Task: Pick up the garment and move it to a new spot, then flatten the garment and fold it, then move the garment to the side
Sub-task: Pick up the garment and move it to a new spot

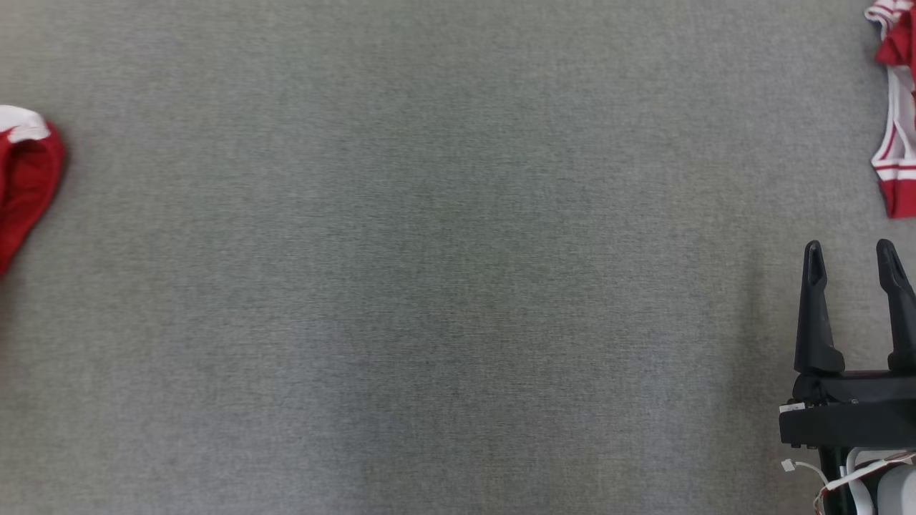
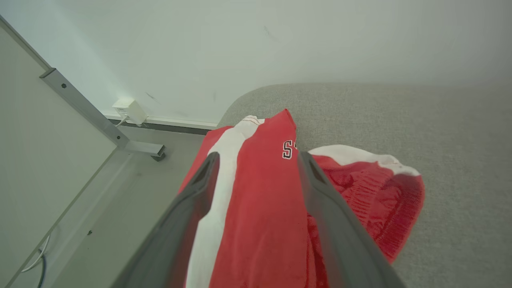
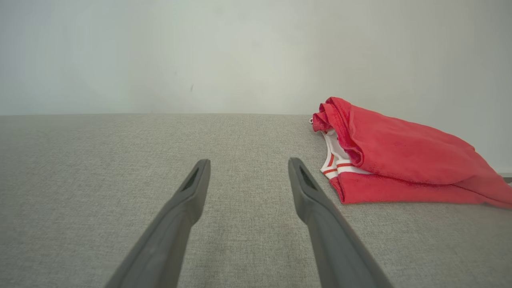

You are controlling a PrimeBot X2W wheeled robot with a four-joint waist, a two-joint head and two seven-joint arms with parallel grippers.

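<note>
Right end effector (image 1: 849,247), fingers spread and holding nothing, hovers over the near right of the grey fabric-covered worktop (image 1: 429,286) in the head view. A red-and-white left-hand garment (image 1: 25,179) is bunched at the left edge and a right-hand garment (image 1: 900,197), red with white striped trim, lies at the far right; which one the task means cannot be told. Left wrist view: the left end effector (image 2: 258,156), fingers also wide apart, is poised over the left-hand garment, which lies at the worktop's rounded corner and appears to hang partly over the edge; whether the fingers touch cloth cannot be told. Beside a broad white stripe stands a white, black-outlined letter S (image 2: 287,149), with the next character hidden by a finger; no brand is readable. Right wrist view: the spread fingers point across bare worktop, the right-hand garment loosely folded to their far right, well apart. Both look like light, limp jersey knit that will sag, so a pinch at a trimmed hem or shoulder edge seems surest.
</note>
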